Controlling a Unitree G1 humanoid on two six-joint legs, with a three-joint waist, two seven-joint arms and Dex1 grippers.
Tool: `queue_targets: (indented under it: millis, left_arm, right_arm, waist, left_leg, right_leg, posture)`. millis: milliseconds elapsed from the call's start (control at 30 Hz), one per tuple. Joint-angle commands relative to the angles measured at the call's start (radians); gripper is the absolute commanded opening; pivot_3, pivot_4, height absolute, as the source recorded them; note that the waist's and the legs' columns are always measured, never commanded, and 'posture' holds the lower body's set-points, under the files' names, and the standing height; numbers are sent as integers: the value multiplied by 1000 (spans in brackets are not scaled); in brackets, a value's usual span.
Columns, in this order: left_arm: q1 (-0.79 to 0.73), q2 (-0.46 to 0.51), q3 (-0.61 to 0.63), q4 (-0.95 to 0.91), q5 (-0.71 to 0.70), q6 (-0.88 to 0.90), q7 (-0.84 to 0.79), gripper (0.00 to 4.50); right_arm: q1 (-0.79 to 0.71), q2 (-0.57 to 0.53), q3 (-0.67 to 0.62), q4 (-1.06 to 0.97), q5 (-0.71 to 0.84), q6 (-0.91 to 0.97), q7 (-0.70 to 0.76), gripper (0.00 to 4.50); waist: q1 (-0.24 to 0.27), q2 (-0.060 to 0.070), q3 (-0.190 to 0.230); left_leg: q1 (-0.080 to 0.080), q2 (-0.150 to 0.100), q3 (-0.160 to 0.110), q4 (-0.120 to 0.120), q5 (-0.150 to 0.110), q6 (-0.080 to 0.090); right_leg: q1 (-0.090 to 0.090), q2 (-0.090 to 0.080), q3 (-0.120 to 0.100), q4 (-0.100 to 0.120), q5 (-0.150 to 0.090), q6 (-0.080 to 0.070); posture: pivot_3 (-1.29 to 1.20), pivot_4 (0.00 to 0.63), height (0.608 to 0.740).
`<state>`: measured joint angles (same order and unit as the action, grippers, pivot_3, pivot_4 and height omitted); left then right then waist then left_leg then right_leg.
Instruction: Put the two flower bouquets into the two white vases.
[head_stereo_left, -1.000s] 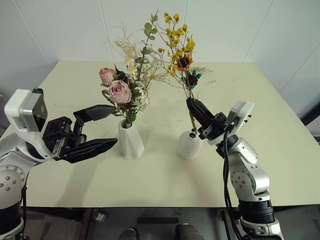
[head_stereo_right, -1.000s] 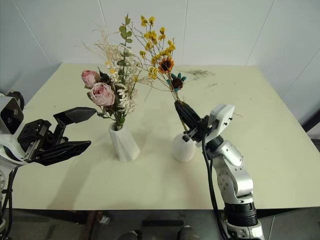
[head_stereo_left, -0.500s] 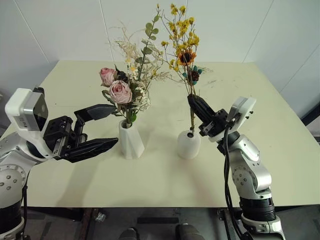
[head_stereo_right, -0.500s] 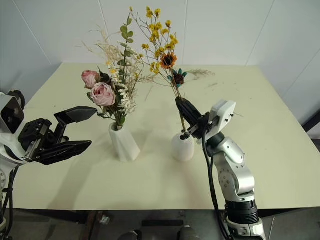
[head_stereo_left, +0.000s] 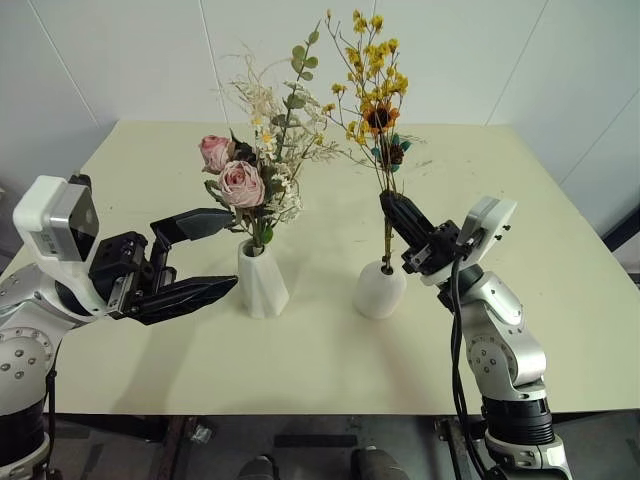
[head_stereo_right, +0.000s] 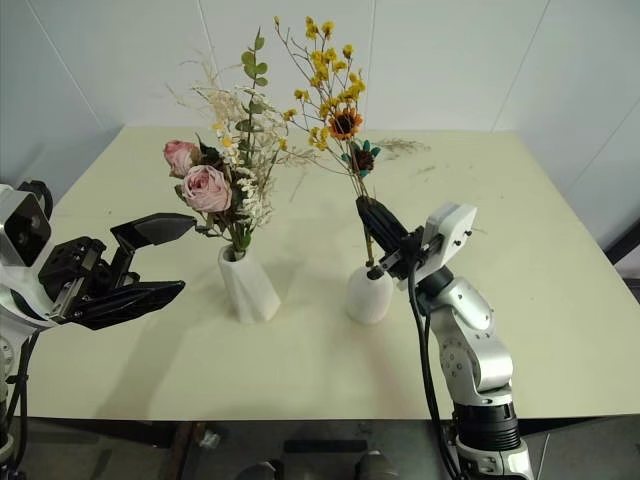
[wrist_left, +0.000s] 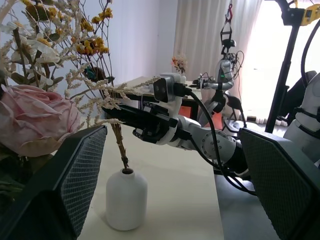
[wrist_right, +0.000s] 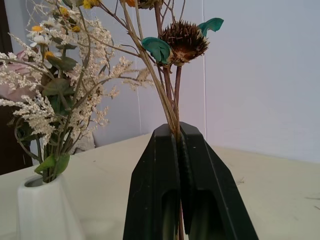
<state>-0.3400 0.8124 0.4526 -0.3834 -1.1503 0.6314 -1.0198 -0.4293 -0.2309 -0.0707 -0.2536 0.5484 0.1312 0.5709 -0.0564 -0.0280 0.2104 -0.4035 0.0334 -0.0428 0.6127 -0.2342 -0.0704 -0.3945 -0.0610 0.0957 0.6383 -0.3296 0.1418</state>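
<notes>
The larger bouquet with pink roses (head_stereo_left: 238, 183) stands in the taller twisted white vase (head_stereo_left: 262, 285). My left gripper (head_stereo_left: 231, 249) is open just left of that vase, touching nothing; its pads (wrist_left: 80, 170) frame the scene in the left wrist view. The slimmer bouquet of yellow flowers (head_stereo_left: 375, 70) rises nearly upright from the hole of the rounded white vase (head_stereo_left: 379, 290). My right gripper (head_stereo_left: 387, 200) is shut on its stems a little above the vase, and the stems (wrist_right: 170, 100) come out between the closed fingers.
Both vases stand mid-table on the pale tabletop (head_stereo_left: 300, 350). A loose dried twig (head_stereo_right: 400, 147) lies near the far edge by the white wall. Open tabletop lies in front of and to the right of the vases.
The yellow bouquet has swung from leaning left to nearly upright in the right gripper, stems staying in the rounded vase. The left arm has not moved.
</notes>
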Motion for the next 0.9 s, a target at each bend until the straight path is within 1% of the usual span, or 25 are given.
queue_targets:
  millis: [33, 233, 500, 900]
  left_arm:
    - [-12, 10, 12, -16, -5, -13, -6, 4500]
    - [-14, 10, 11, -13, -2, -14, -6, 4500]
    - [-20, 12, 11, -11, -3, -11, -7, 4500]
    - [-14, 42, 32, -18, -32, 12, -12, 4500]
  right_arm:
    - [16, 4, -14, -19, 0, -25, -1, 66]
    - [33, 24, -4, 1, -3, -38, 1, 66]
    - [36, 61, 1, 81, -21, -89, 16, 66]
    - [95, 51, -19, 109, -25, -121, 15, 66]
  waist:
    - [0, 0, 0]
    - [0, 0, 0]
    - [0, 0, 0]
    - [-1, 0, 0]
  left_leg:
    - [0, 0, 0, 0, 0, 0]
    - [0, 0, 0, 0, 0, 0]
    - [0, 0, 0, 0, 0, 0]
    - [0, 0, 0, 0, 0, 0]
  right_leg:
    - [0, 0, 0, 0, 0, 0]
    - [0, 0, 0, 0, 0, 0]
    - [0, 0, 0, 0, 0, 0]
    - [1, 0, 0, 0, 0, 0]
  posture:
    - [0, 150, 740]
    - [0, 150, 740]
    - [0, 150, 740]
    - [0, 150, 740]
